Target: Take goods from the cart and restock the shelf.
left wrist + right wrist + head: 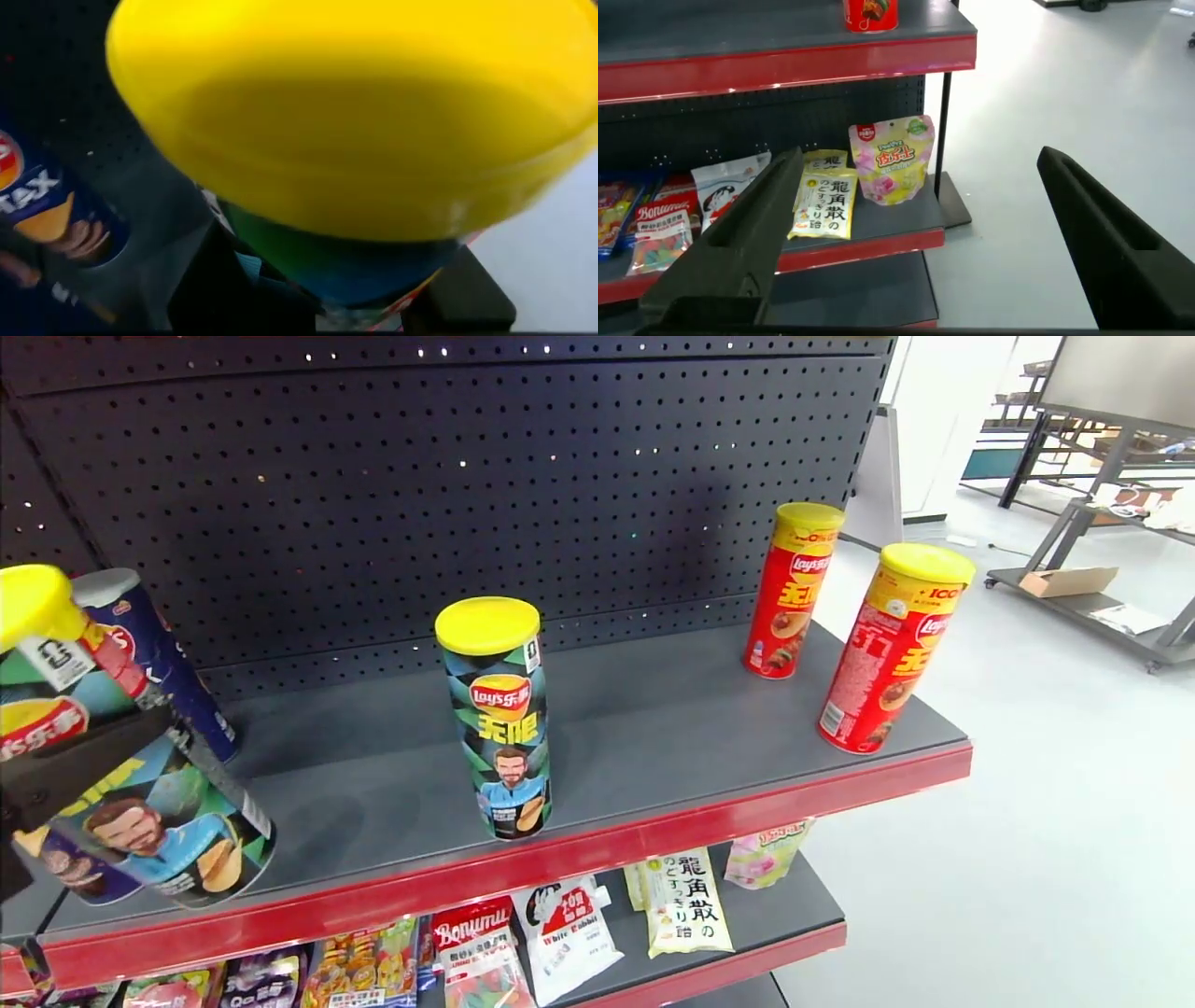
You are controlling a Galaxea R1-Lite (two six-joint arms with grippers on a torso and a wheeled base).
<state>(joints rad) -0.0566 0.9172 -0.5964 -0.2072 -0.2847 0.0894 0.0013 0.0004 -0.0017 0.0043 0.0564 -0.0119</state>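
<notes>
**Yellow-lidded can held at left end of shelf**

Yellow lid and green-blue body of the held chip can [163, 831] are seen closest, clamped between the black fingers [462, 299] of the left gripper [65, 770]. The can is held tilted over the left front part of the shelf [653, 728]; contact with the shelf cannot be told. A blue can [159, 653] with a grey lid is seen just behind it. A matching green can [499, 719] is stood upright mid-shelf. Two red cans [792, 588] [892, 649] are stood at the right end, well apart from it. The right gripper [920, 159] is held low, facing snack bags [892, 159] on the lower shelf [868, 250], its fingers [738, 243] spread wide apart with nothing between them.
</notes>
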